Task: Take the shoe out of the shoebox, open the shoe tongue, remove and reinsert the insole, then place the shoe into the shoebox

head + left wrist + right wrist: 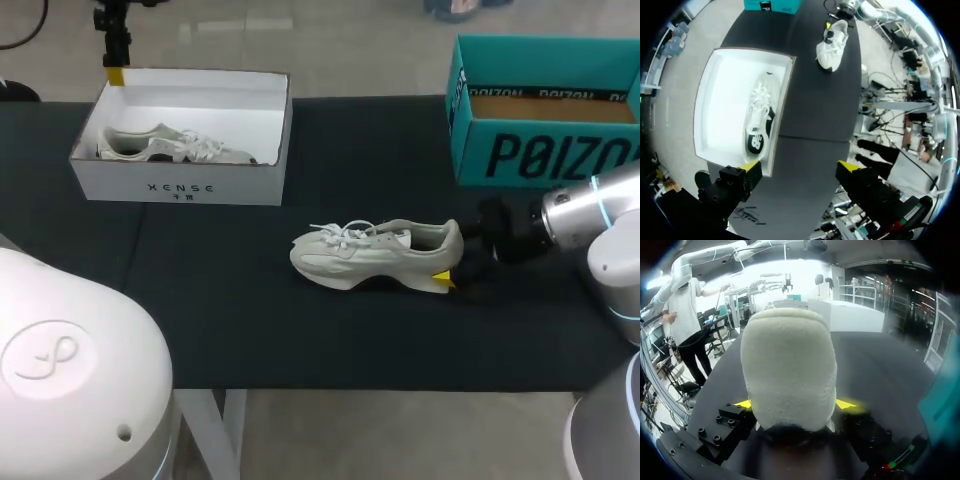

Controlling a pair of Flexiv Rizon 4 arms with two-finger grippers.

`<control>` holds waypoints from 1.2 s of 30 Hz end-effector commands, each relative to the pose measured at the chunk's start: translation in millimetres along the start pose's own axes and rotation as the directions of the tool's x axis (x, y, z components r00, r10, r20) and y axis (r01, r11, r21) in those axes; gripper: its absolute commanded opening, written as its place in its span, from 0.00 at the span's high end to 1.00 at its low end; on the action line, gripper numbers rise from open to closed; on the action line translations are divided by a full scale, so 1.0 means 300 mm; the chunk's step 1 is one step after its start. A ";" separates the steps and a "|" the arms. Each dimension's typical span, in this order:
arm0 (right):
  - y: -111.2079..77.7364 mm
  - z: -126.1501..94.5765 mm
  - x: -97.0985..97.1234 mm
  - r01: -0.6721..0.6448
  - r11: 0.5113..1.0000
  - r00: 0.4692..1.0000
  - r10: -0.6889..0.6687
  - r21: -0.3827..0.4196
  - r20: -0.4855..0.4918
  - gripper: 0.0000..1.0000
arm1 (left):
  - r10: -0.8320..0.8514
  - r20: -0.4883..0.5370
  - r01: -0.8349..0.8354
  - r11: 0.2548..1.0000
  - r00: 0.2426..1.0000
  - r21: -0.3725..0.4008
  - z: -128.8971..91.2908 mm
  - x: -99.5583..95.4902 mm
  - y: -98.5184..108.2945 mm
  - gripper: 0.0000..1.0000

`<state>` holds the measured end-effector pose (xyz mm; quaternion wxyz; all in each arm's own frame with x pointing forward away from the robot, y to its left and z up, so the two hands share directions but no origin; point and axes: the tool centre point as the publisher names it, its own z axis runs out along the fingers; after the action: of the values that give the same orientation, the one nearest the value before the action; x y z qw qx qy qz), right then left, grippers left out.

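At the near middle of the black table (250, 330): one pale shoe (375, 255), out of its box, upright on its sole, toe toward the left arm's side and heel toward the right. At the heel: the right gripper (794, 404), its yellow tips pressed to either side of the heel, so it appears clamped on the shoe. Step in hand, by judgement: opening the tongue (390, 230). This likely calls for a firm, level heel hold so the shoe cannot slide or tip. The other arm should take the tongue itself and not the loose laces (338, 236), then draw it up and toward the toe. At the far left: a white shoebox (180, 185), lid off, holding a second shoe (170, 145) upright. Over the shoebox's edge: the left gripper (797, 166), fingers wide apart, holding nothing, well apart from the shoe on the table. At the far right: a teal box (540, 155), not needed for this step.
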<state>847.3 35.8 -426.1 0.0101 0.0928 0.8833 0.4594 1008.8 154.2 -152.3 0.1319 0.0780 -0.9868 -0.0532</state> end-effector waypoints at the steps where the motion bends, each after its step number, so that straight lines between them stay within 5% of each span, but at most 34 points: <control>1: 0.001 0.004 -0.003 0.000 1.000 1.000 0.000 0.002 0.001 1.00 | 0.001 0.000 -0.001 1.000 1.000 -0.001 -0.001 0.001 0.001 0.00; 7: 0.001 0.004 -0.003 0.000 1.000 1.000 0.000 0.002 0.001 1.00 | 0.001 0.000 -0.001 1.000 1.000 -0.001 -0.001 0.001 0.001 0.00; 9: 0.001 0.004 -0.003 0.000 1.000 1.000 0.000 0.002 0.001 1.00 | -0.208 -0.050 0.208 0.978 0.977 -0.015 -0.013 0.008 -0.027 0.00; 10: 0.001 0.004 -0.003 0.000 1.000 1.000 0.000 0.002 0.001 1.00 | -0.354 -0.055 0.349 0.933 0.934 -0.087 -0.015 0.013 -0.029 0.00; 14: 0.001 0.004 -0.003 0.000 1.000 1.000 0.000 0.002 0.001 1.00 | -0.713 -0.067 0.710 0.701 0.698 -0.064 -0.041 0.080 -0.024 0.00; 16: 0.001 0.004 -0.003 0.000 1.000 1.000 0.000 0.002 0.001 1.00 | -0.820 0.017 0.814 0.565 0.572 -0.137 -0.053 0.111 -0.022 0.00; 29: 0.001 0.004 -0.003 0.000 1.000 1.000 0.000 0.002 0.001 1.00 | -0.820 0.017 0.814 0.565 0.572 -0.137 -0.053 0.111 -0.022 0.00; 31: 0.001 0.004 -0.003 0.000 1.000 1.000 0.000 0.002 0.001 1.00 | -0.940 -0.079 0.939 0.338 0.333 -0.059 -0.059 0.144 0.009 0.00; 33: 0.001 0.004 -0.003 0.000 1.000 1.000 0.000 0.002 0.001 1.00 | -0.994 -0.070 0.996 0.084 0.082 -0.017 -0.045 0.210 0.017 0.00; 36: 0.001 0.004 -0.003 0.000 1.000 1.000 0.000 0.002 0.001 1.00 | -0.988 -0.110 0.992 -0.117 -0.112 0.039 -0.023 0.301 0.007 0.00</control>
<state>847.1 35.3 -425.8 0.0103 0.0925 0.8836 0.4588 955.8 141.5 -120.5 0.1478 0.4946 -0.8430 -0.1514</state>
